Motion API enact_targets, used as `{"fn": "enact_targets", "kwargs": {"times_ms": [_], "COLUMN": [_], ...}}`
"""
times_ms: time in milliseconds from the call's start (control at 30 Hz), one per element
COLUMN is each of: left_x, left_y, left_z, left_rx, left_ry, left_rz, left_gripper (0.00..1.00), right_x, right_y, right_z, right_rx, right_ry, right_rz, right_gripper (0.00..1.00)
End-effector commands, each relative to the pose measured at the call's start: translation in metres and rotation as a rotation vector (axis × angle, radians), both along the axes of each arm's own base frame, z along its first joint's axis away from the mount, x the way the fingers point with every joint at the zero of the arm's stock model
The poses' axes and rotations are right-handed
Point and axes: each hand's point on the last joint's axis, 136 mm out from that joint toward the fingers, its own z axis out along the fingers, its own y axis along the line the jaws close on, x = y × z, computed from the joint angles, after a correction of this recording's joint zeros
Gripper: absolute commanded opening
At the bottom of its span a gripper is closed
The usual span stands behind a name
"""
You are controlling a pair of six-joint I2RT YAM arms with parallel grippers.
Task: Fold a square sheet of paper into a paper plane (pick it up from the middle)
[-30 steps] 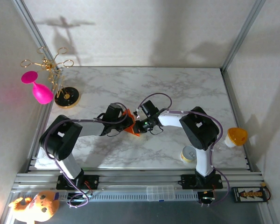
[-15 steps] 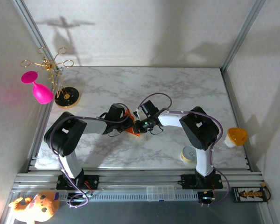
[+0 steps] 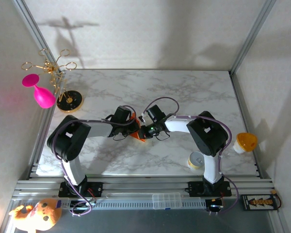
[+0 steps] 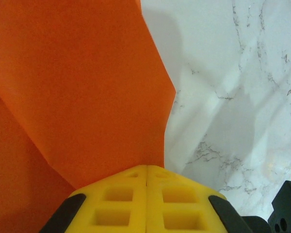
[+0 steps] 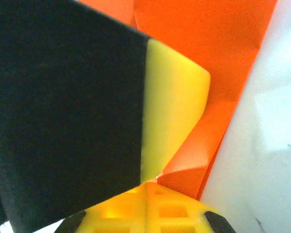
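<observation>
Two grippers are seen from above, meeting mid-desk (image 3: 184, 92): the left gripper (image 3: 131, 127) and right gripper (image 3: 145, 130), with the folded orange paper (image 3: 137, 133) held between them. At the left wrist, closed jaws are pinched on the paper's creased corner. At the right wrist, jaws are likewise shut on a curled fold, beside the left gripper's finger (image 5: 169, 111).

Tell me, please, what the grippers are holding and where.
Both are shut on the folded orange paper: left gripper on its edge, right gripper on a folded flap.
</observation>
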Motion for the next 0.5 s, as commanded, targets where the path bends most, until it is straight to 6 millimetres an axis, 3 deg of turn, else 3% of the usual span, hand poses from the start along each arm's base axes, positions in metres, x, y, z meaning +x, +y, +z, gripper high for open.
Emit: {"fn": "enact_targets", "kwargs": {"times_ms": [0,233,467], "left_x": [0.011,0.022,0.038], "left_y": [0.041,0.051,0.056], "left_z": [-0.028,-0.026,-0.011], "left_rx": [0.159,0.144,0.147], "left_ry": [0.023,0.021,-0.021], "left_rz": [0.069,0.107,0.109], "left_gripper": [0.06,0.06,0.06], "right_x": [-0.037,-0.036,-0.040], "right_y": [-0.056,-0.053,-0.056], "right_z": [-0.065,-0.062,-0.063], "right_rx": [-0.264,-0.244,-0.245], "right_ry": [0.123,0.119,0.125], "right_rz": [-0.017,-0.025,-0.018], "right_gripper": [0.02,0.02,0.02]}}
